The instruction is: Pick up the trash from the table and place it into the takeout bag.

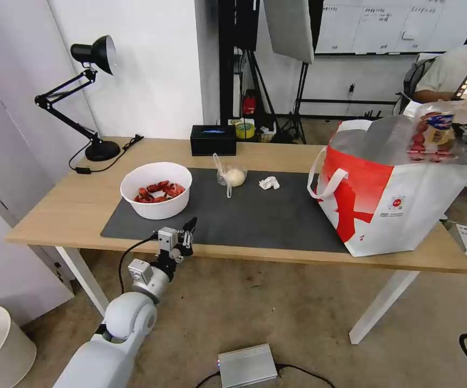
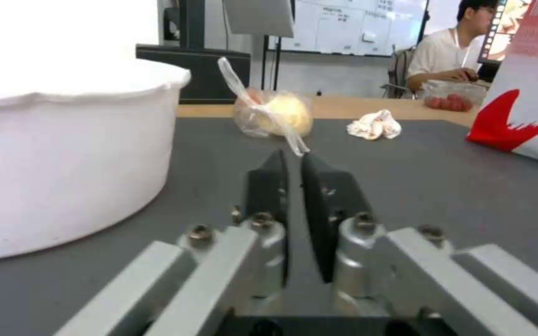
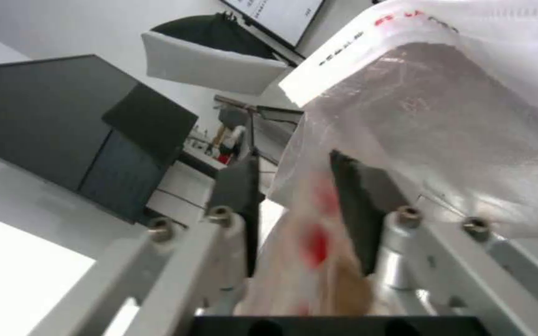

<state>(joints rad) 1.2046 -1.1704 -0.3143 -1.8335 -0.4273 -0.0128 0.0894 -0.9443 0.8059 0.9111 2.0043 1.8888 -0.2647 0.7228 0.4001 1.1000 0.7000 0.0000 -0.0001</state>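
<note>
Now R gripper clamps fruit tray over takeout bag; L gripper closed

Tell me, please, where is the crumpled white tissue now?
The crumpled white tissue lies on the dark grey mat toward its far edge, between the bagged bun and the takeout bag.

i see a black articulated desk lamp with its round base at the far left corner, a black rectangular tissue box along the far edge, a yellow tape roll just behind it, and a silver metal box on the floor.
</note>
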